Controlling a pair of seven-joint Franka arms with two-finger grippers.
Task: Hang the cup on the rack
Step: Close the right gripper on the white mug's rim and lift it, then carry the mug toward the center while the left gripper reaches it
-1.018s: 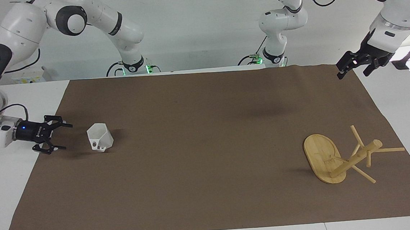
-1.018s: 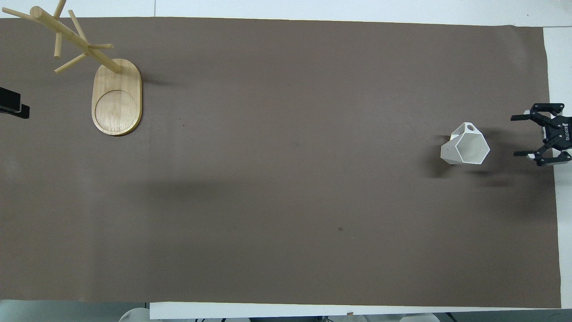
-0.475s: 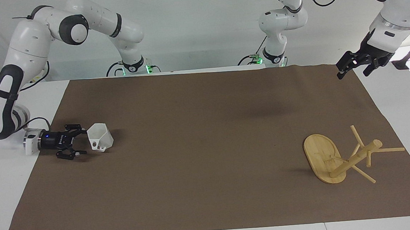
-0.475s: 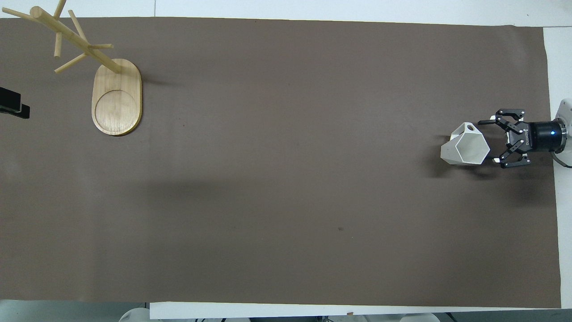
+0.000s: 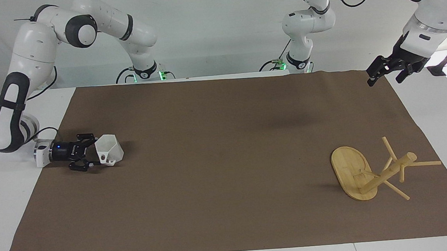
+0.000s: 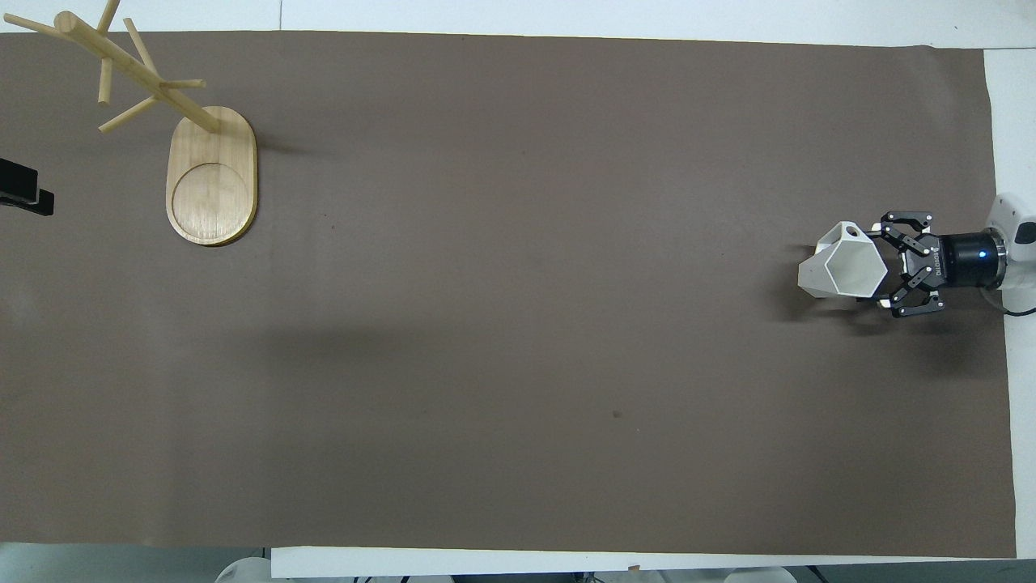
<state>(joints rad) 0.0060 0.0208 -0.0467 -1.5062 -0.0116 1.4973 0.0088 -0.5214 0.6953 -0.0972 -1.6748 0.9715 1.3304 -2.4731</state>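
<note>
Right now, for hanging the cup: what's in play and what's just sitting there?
In play:
- white faceted cup, on the brown mat
- bamboo mug rack, at the left arm's end
- right gripper, open, fingers around the cup

Not in play:
- left gripper, waiting above the mat's corner

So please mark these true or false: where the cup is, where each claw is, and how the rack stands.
1. The cup hangs on a peg of the rack. False: it sits on the brown mat, at the right arm's end of the table.
2. The right claw is open around the cup, low over the mat. True.
3. The left claw holds the rack. False: it waits in the air, apart from the rack.
4. The rack stands upright on its base at the left arm's end. True.
5. The cup lies inside the rack's base ring. False.
</note>
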